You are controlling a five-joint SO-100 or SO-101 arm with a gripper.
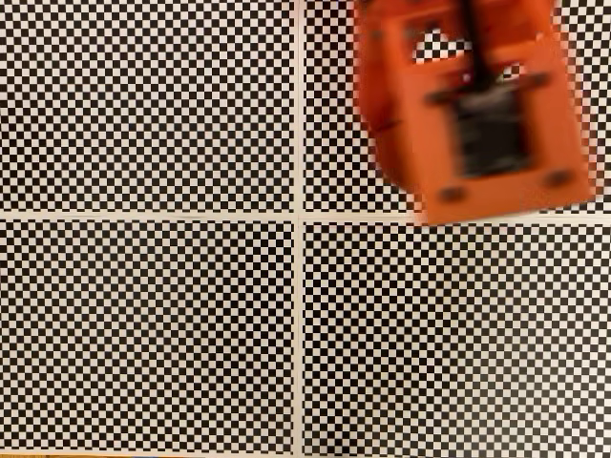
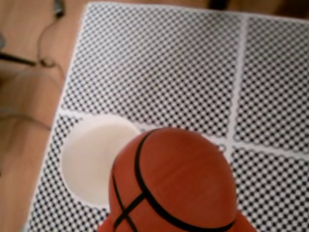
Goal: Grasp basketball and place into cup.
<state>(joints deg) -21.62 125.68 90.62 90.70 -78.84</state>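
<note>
The basketball point(image 2: 174, 181) is riding close under the wrist camera, evidently being carried in the gripper (its jaws are hidden, so I cannot tell their spread), overlapping the paper cup's point(image 2: 89, 159) rim above the checkered mat point(image 2: 159, 63).

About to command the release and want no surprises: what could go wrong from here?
In the wrist view the basketball overlaps only the right edge of the cup, so a drop now could clip the rim or miss. The ball blocks much of the cup mouth from view, making alignment hard to judge. The fixed view shows a blurred arm.
</note>
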